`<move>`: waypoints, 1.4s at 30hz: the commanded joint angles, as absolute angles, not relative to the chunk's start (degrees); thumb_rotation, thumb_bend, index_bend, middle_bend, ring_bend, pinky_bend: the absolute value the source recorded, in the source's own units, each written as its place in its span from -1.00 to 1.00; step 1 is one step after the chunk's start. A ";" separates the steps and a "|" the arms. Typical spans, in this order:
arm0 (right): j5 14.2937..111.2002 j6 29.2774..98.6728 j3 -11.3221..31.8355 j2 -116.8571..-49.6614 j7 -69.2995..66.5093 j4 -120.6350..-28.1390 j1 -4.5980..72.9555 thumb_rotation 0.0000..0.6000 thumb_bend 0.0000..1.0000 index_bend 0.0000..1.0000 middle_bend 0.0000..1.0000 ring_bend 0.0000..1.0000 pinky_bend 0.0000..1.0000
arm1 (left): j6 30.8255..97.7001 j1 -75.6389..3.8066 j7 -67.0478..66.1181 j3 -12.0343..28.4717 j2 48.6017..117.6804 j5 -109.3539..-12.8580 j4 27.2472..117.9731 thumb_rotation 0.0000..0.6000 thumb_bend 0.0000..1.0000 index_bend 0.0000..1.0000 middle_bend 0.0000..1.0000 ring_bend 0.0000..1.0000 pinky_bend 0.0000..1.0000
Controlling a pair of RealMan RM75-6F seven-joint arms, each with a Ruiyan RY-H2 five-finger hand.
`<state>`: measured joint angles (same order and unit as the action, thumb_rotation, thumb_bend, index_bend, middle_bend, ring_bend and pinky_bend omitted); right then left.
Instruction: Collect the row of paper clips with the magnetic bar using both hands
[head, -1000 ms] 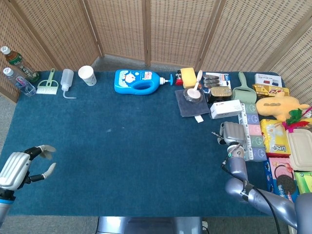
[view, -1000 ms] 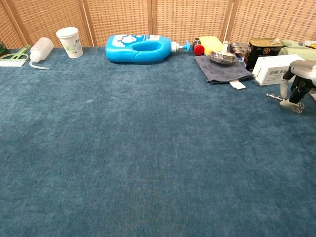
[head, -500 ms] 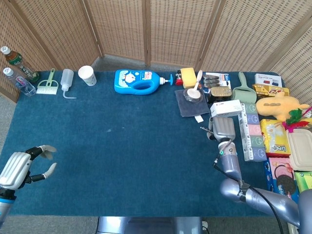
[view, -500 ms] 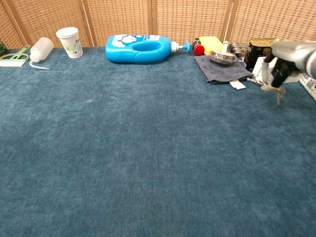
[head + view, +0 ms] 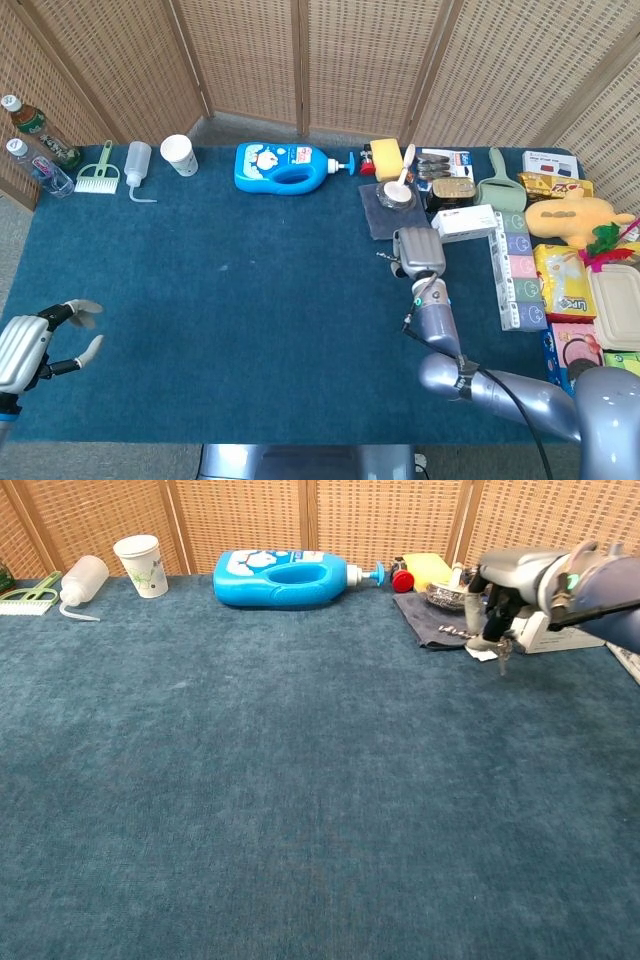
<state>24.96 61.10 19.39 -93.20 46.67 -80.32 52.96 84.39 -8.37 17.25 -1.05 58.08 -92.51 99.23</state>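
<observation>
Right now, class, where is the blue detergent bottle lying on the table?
In the head view the blue detergent bottle lies on its side along the table's far edge, near the middle, between the white paper cup on its left and the yellow sponge on its right.

Right robot hand (image 5: 418, 252) now further left, nearer table centre.

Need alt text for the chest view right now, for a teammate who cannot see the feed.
The robot's right hand hangs above the blue cloth-covered table at the upper right, in front of a grey cloth and a white box; small metal pieces show at its fingers. Along the far edge lie a blue detergent bottle, a paper cup and a squeeze bottle.
</observation>
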 commanded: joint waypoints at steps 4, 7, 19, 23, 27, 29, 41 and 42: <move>22.54 59.65 18.50 -96.16 48.97 -76.07 55.17 1.00 -0.12 0.28 0.70 0.83 1.00 | 84.52 -8.09 17.97 -1.04 58.05 -92.19 98.61 0.18 -0.37 -0.32 0.01 -0.06 0.83; 21.88 59.10 18.24 -97.20 49.29 -74.43 55.74 1.00 -0.12 0.28 0.70 0.83 1.00 | 84.52 -8.04 18.12 -1.05 58.07 -92.22 98.39 0.17 -0.37 -0.32 0.01 -0.06 0.83; 24.42 58.15 17.26 -96.86 47.60 -74.05 55.71 0.99 -0.12 -0.28 0.44 0.67 1.00 | 84.61 -7.87 18.49 -0.97 58.03 -92.32 98.19 0.17 -0.37 -0.32 0.01 -0.06 0.83; 25.80 58.82 17.06 -95.90 46.41 -75.27 55.04 0.75 -0.12 -0.38 0.32 0.56 0.99 | 84.68 -7.92 18.46 -0.84 58.10 -92.41 98.22 0.17 -0.37 -0.32 0.01 -0.06 0.83; 28.97 61.95 17.39 -92.91 43.21 -79.74 52.79 0.64 -0.12 -0.39 0.20 0.41 0.99 | 84.58 -7.88 18.55 -0.80 58.09 -92.21 98.13 0.17 -0.37 -0.32 0.01 -0.06 0.83; 30.64 63.29 17.69 -91.13 41.04 -82.54 51.37 0.66 -0.12 -0.39 0.17 0.37 0.96 | 84.58 -7.87 18.34 -0.70 58.13 -92.06 98.09 0.18 -0.37 -0.32 0.01 -0.06 0.83; 45.68 71.68 15.24 -80.51 26.36 -94.01 39.95 0.97 -0.12 -0.37 -0.02 0.18 0.65 | 85.92 -6.52 12.20 0.15 59.02 -89.65 97.06 0.17 -0.37 -0.36 -0.05 -0.10 0.80; 46.53 71.98 14.96 -80.18 25.73 -94.19 39.44 0.99 -0.12 -0.36 -0.03 0.17 0.62 | 85.96 -6.47 12.12 0.14 59.06 -89.65 96.94 0.17 -0.37 -0.36 -0.05 -0.11 0.72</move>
<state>44.01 70.27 16.12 -81.82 27.65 -92.85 41.55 85.90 -6.54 12.19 0.11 58.98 -89.70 97.03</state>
